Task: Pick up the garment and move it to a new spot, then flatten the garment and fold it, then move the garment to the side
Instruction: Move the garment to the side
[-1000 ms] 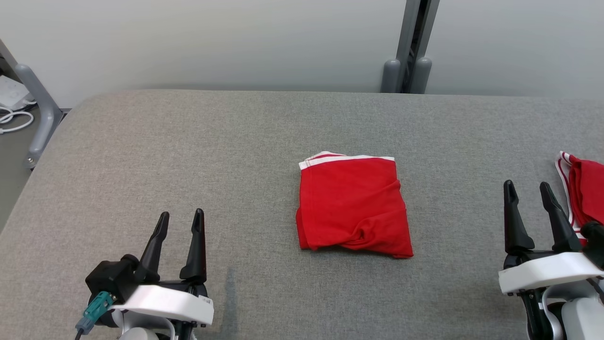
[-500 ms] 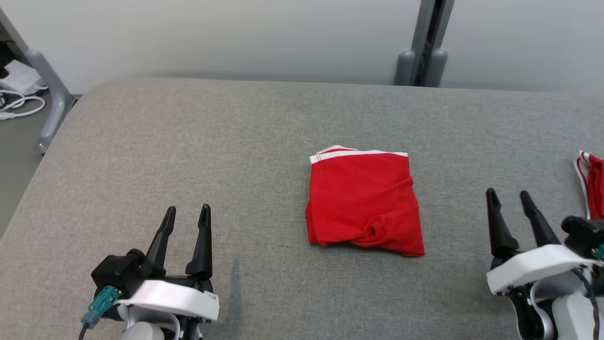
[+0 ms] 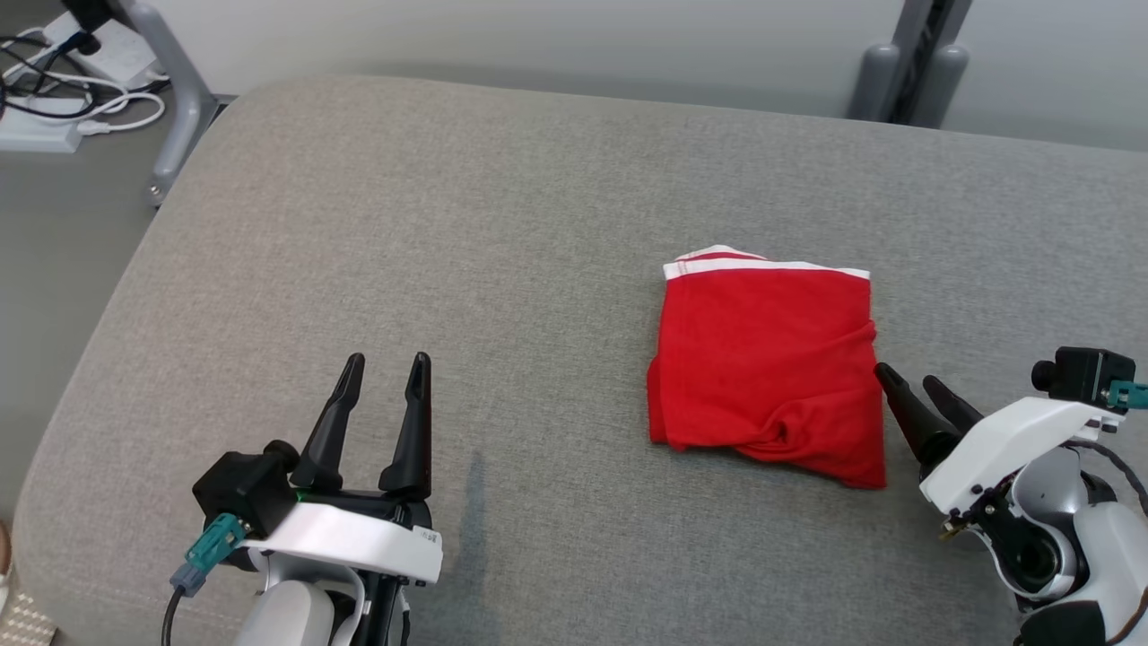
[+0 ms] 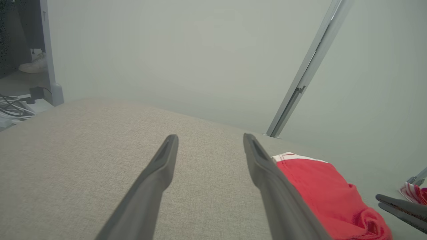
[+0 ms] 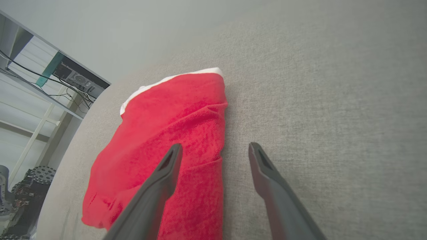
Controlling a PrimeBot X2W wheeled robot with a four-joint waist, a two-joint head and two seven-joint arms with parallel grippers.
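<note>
The garment is red with a white band along its far edge and lies folded into a rough square on the grey padded table, right of centre. My right gripper is open, its fingertips at the garment's right edge; in the right wrist view its left finger hangs over the garment and its right finger over bare table. My left gripper is open over bare table at the lower left, well apart from the garment.
The table's left edge drops to the floor, where cables and a power strip lie by a grey frame leg. Grey posts stand behind the table. A scrap of red-and-white cloth shows at the far right of the left wrist view.
The camera has turned left, so the whole picture shifted right. My right gripper has swung left and tilted toward the garment's right edge. The second red cloth at the right has left the head view.
</note>
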